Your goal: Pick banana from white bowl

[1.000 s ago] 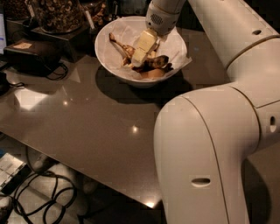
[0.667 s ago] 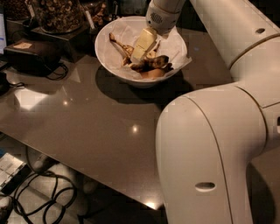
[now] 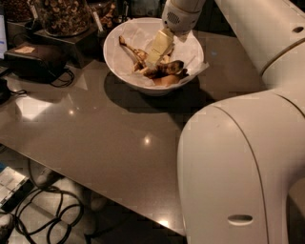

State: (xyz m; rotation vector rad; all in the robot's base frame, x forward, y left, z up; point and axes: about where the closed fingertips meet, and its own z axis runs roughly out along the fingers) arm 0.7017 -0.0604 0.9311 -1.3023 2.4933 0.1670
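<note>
Bowl (image 3: 113, 59) on table (image 3: 95, 138), far centre; banana (image 3: 136, 51) inside; jaws in bowl over banana; jar (image 3: 62, 14) behind-left.

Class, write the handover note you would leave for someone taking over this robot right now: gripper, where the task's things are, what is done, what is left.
Gripper: lowered into the white bowl, right at the banana; whether it has a hold cannot be told.
Banana: brown, lying on the crumpled paper inside the bowl, not lifted.
Bowl: upright on the dark table, with a glass jar of nuts behind it to the left.
Done: reach into the bowl.
Left: make sure the jaws have hold of the banana, then lift the banana clear of the bowl.
</note>
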